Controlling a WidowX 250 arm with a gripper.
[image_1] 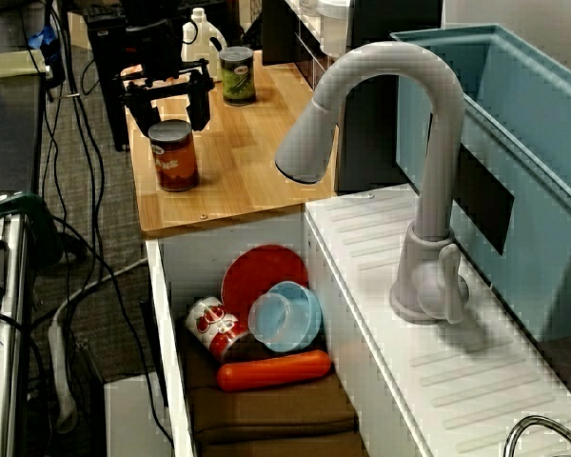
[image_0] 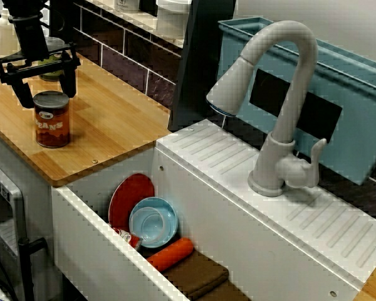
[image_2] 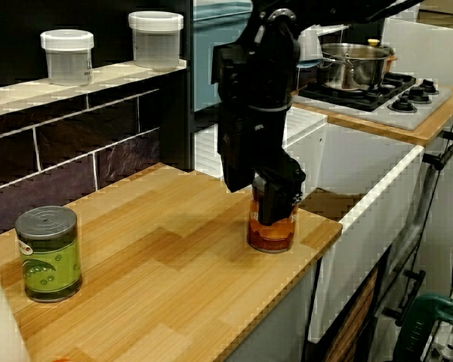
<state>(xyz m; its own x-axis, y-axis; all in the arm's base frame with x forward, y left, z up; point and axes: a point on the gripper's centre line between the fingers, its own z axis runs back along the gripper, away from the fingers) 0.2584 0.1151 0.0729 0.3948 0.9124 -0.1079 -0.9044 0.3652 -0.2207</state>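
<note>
Arm pose: I read the black arm as near vertical over the wooden surface (image_0: 119, 125), wrist pointing straight down and the end effector (image_0: 47, 95) at its lowest point. In the view from beside the tap, the two fingers (image_0: 22, 93) stand wide apart, one on each side of the red can (image_0: 52, 122), with their tips at about the level of the can's upper rim. The view from over the sink agrees: the end effector (image_1: 167, 119) is spread wide, with the red can (image_1: 174, 157) upright below and between the fingers. I see no clear gap on either side, but nothing is gripped. In the view along the surface, the end effector (image_2: 275, 200) overlaps the can's top half; I cannot tell from there how deep it sits. The can stands near the surface's front corner, close to the sink (image_0: 88, 232). A green can (image_2: 49, 253) stands well apart, nearer the tiled wall.
</note>
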